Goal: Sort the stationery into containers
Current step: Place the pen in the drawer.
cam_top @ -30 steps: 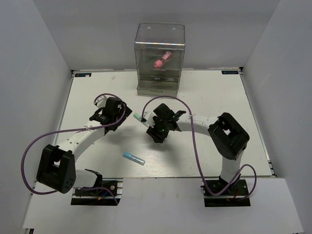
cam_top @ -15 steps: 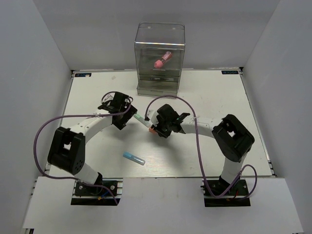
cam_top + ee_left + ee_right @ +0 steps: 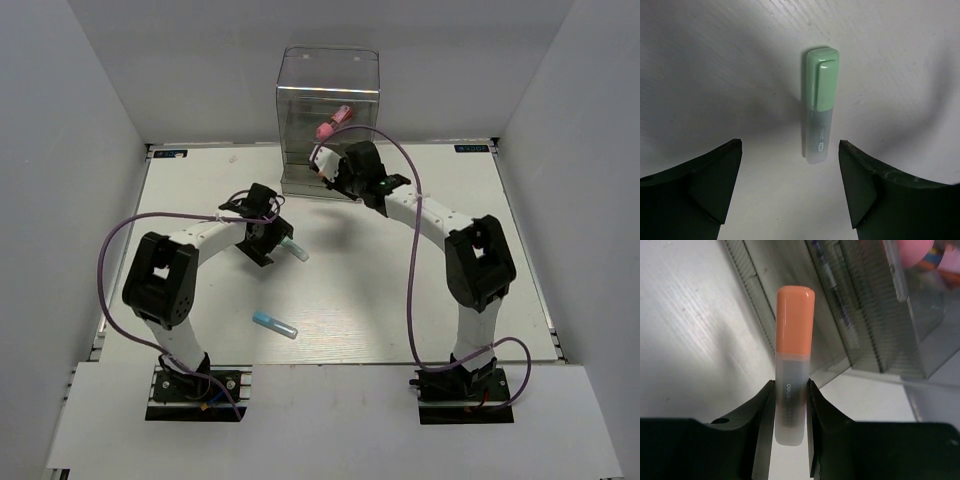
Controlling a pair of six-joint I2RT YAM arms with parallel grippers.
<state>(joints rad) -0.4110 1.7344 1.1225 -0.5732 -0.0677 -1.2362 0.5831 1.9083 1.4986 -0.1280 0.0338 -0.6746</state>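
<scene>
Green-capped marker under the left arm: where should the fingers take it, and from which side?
Come straight down from above and pinch the green-capped marker across its middle, where cap meets clear barrel. It lies flat on the table, long sides facing the fingers of the open left gripper.

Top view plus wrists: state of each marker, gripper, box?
left gripper: open, above green marker.
right gripper: shut on orange marker.
green marker: capped, flat on table, untouched.
orange marker: capped, clamped.
blue marker: flat on table, loose.
pink marker: inside box.
box: upright.
</scene>
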